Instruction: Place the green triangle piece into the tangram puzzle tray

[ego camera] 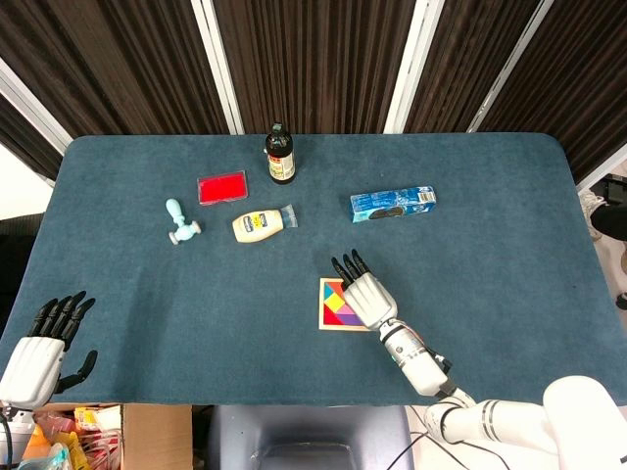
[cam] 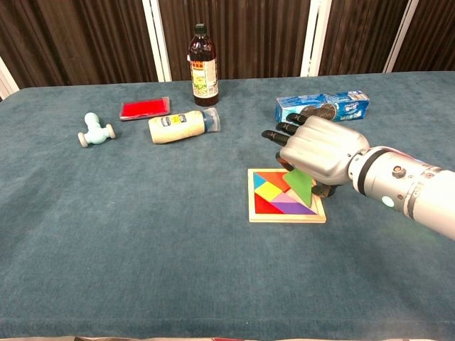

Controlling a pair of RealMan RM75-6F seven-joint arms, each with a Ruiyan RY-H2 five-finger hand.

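The right hand (cam: pixel 320 155) holds the green triangle piece (cam: pixel 300 185) under its palm, tilted over the right part of the tangram puzzle tray (cam: pixel 284 196) at the table's (cam: pixel 142 234) near centre. The left hand (ego camera: pixel 39 343), fingers spread and holding nothing, hangs off the near-left corner.

right hand (cam: pixel 321 158) palm-down, pinching | left hand (ego camera: pixel 39 345) idle, fingers spread

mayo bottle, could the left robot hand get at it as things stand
Probably yes, with a long reach. The left robot hand sits open at the table's near-left corner, and the mayo bottle lies on its side far off, with only bare cloth between. The light-blue toy lies left of it.
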